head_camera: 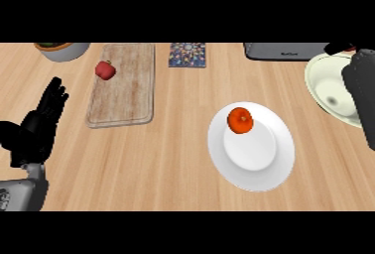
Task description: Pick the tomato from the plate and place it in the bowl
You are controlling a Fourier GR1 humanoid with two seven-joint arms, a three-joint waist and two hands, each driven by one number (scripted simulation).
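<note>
An orange-red tomato [240,120] lies on the upper left part of a white plate [256,168], right of the counter's middle. The pale bowl [326,84] sits at the right edge, partly cut off by the frame. My right hand [360,89] is a dark shape at the right edge, over the bowl's right side and well apart from the tomato. It hides part of the bowl. At the left edge my left hand [38,126] rests open with its fingers up, holding nothing.
A wooden cutting board [124,94] lies at the upper left with a small red vegetable [105,70] on its left edge. A white pot [62,50] stands in the far left corner. A patterned tile [187,54] and a dark grey appliance [285,51] line the back.
</note>
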